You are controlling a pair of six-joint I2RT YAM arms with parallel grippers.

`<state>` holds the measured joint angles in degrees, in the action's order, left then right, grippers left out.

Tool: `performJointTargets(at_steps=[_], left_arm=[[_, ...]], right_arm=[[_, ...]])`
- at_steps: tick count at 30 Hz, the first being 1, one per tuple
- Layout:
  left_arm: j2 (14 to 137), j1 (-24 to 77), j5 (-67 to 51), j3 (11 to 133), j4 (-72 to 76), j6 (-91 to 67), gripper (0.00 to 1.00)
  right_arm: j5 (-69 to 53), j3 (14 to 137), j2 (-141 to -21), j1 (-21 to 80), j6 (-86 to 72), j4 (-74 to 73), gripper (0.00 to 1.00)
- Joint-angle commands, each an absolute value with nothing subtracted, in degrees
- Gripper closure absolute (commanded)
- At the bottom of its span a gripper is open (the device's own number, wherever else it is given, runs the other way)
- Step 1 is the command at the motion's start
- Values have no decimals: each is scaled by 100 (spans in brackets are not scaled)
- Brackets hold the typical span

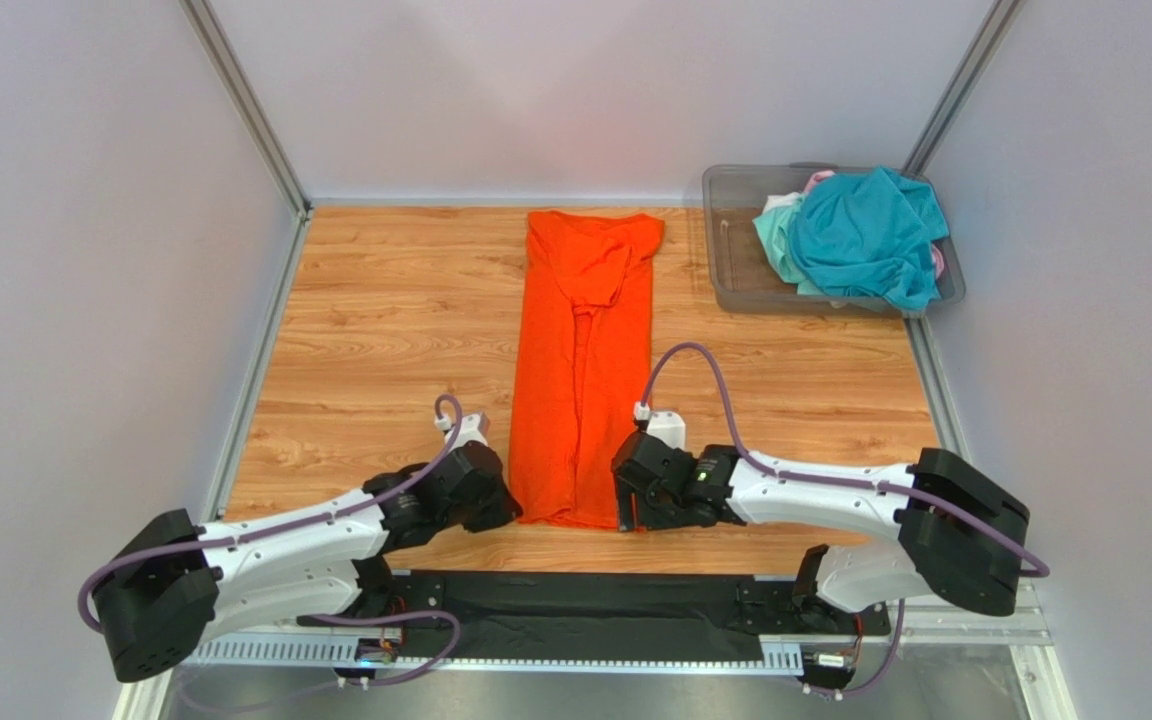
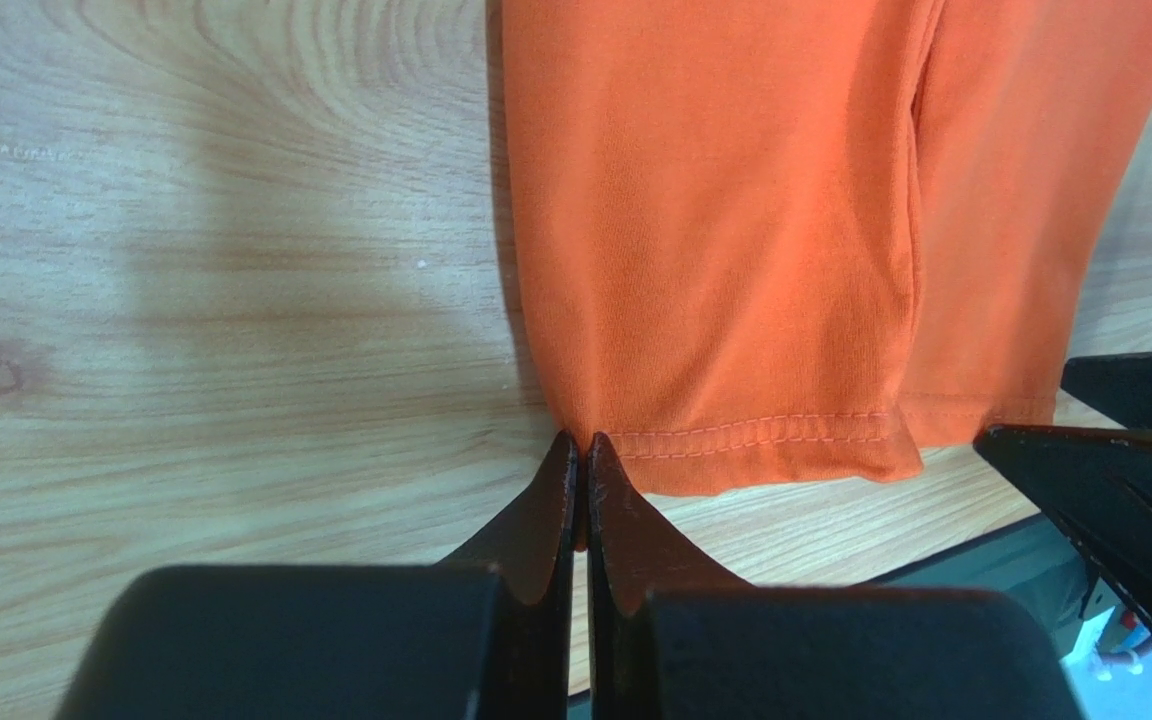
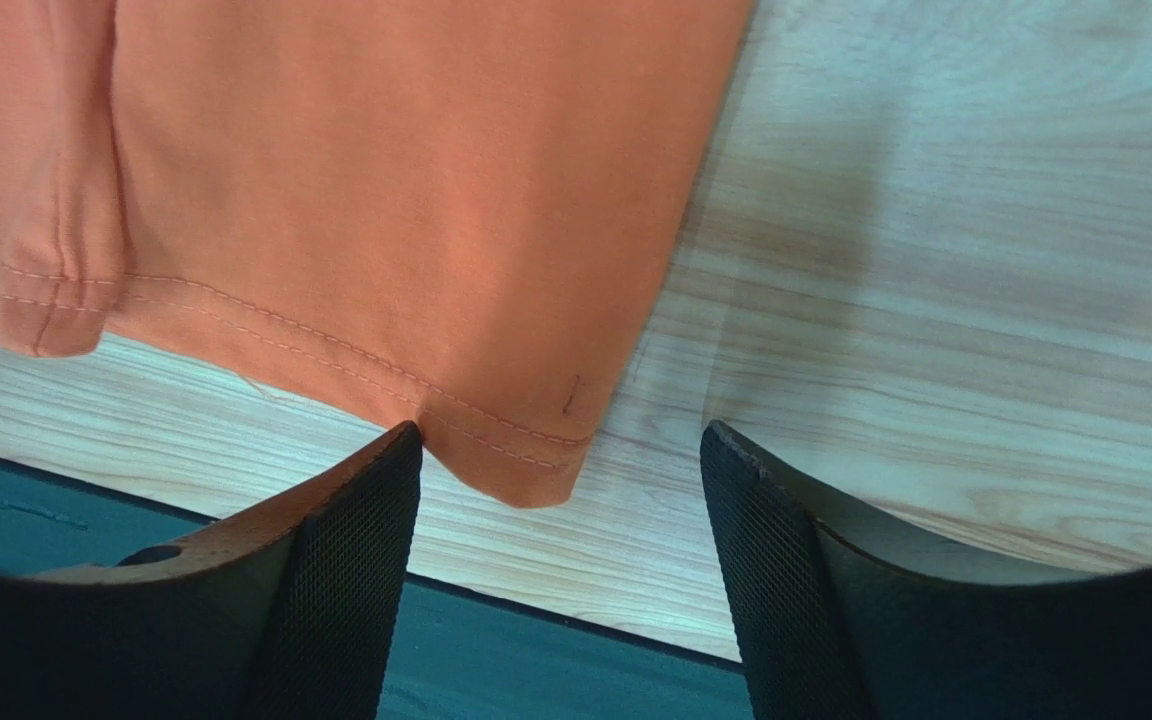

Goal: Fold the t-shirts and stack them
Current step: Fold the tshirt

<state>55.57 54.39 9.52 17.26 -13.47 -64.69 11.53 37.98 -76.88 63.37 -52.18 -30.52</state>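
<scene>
The bright orange t-shirt (image 1: 585, 360) lies folded into a long narrow strip down the middle of the wooden table, hem toward me. My left gripper (image 1: 503, 507) is at the hem's left corner. In the left wrist view its jaws (image 2: 582, 444) are pressed together with a sliver of orange hem (image 2: 748, 438) pinched between the tips. My right gripper (image 1: 629, 507) is at the hem's right corner. In the right wrist view it (image 3: 563, 432) is open, its fingers on either side of the corner of the shirt (image 3: 387, 195). The teal t-shirt (image 1: 868, 233) lies in the bin over pale mint (image 1: 775, 233) and pink (image 1: 820, 180) ones.
The clear grey plastic bin (image 1: 732, 270) stands at the far right corner of the table. A black strip (image 3: 537, 660) runs along the table's near edge just below the hem. White walls and metal posts close in the sides. My right gripper's fingers (image 2: 1123, 450) show in the left wrist view.
</scene>
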Motion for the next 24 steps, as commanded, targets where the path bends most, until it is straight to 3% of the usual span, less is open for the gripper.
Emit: performJointTargets(at_steps=[1, 6, 7, 10, 16, 24], left_arm=[[5511, 5458, 896, 1486, -1995, -6504, 100], [5458, 5458, 923, 1450, -2074, -6513, 100], [5458, 5458, 914, 1450, -2074, -6513, 100], [5484, 5458, 879, 1441, -2092, -6521, 100], [5476, 5458, 765, 1450, -2320, -6495, 100], [5090, 5563, 255, 1415, -2882, -6556, 100]], right_arm=[[1257, 3762, -7717, 6398, -5502, -3059, 33], [1151, 3639, -7655, 6442, -5607, -3103, 58], [1151, 3578, -7620, 6442, -5625, -3094, 71], [1108, 3481, -7550, 6442, -5678, -3006, 85], [1046, 3200, -7181, 6451, -5774, -2865, 99], [1002, 3032, -6707, 6837, -5756, -2830, 100]])
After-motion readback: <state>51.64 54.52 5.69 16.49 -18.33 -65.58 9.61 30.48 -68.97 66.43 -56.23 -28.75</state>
